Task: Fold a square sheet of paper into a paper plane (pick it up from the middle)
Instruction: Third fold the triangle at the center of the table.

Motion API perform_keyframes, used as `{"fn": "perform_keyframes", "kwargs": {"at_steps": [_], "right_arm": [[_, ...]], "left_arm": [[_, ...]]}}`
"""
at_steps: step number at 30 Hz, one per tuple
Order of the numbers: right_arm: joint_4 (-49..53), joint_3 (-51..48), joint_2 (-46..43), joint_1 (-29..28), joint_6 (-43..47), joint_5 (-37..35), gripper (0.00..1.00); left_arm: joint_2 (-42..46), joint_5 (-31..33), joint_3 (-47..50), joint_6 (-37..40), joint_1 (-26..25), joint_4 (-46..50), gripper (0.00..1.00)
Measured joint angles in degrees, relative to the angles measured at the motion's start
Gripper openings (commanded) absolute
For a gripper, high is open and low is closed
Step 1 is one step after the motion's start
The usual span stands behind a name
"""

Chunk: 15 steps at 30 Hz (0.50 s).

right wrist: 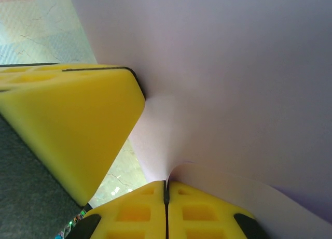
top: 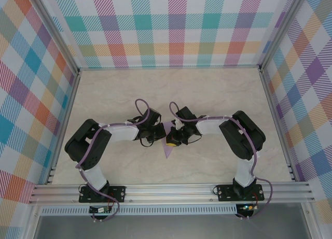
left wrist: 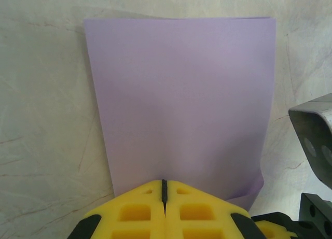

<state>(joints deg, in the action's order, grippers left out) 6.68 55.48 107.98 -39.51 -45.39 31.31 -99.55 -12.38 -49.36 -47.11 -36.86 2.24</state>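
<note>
A: Well, status?
B: Square sheet of paper [top: 167,148] over the table's [top: 218,94] middle; left gripper [left wrist: 164,190] and right gripper [right wrist: 166,190] both pinched shut on it (pinches close together).
A: Risk?
B: If you pull them apart, it likely tears; if you slacken, the fold skews.

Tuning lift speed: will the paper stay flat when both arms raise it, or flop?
Likely floppy: the paper curls up right where the right gripper pinches it. Probably light and thin; the left gripper grips just one edge. With both grippers shut on it, pulling apart could crease or tear it.
</note>
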Motion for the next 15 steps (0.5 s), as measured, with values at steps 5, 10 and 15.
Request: {"fn": "perform_keyframes", "kwargs": {"at_steps": [5, 10, 15], "right_arm": [[0.0, 0.0, 0.0, 0.0, 0.0, -0.2, 0.07], [-0.1, 0.1, 0.1, 0.0, 0.0, -0.2, 0.07], [-0.2, 0.2, 0.4, 0.0, 0.0, 0.1, 0.07]], "left_arm": [[0.0, 0.0, 0.0, 0.0, 0.0, 0.0, 0.05], [0.0, 0.0, 0.0, 0.0, 0.0, 0.0, 0.05], [0.0, 0.0, 0.0, 0.0, 0.0, 0.0, 0.05]]}}
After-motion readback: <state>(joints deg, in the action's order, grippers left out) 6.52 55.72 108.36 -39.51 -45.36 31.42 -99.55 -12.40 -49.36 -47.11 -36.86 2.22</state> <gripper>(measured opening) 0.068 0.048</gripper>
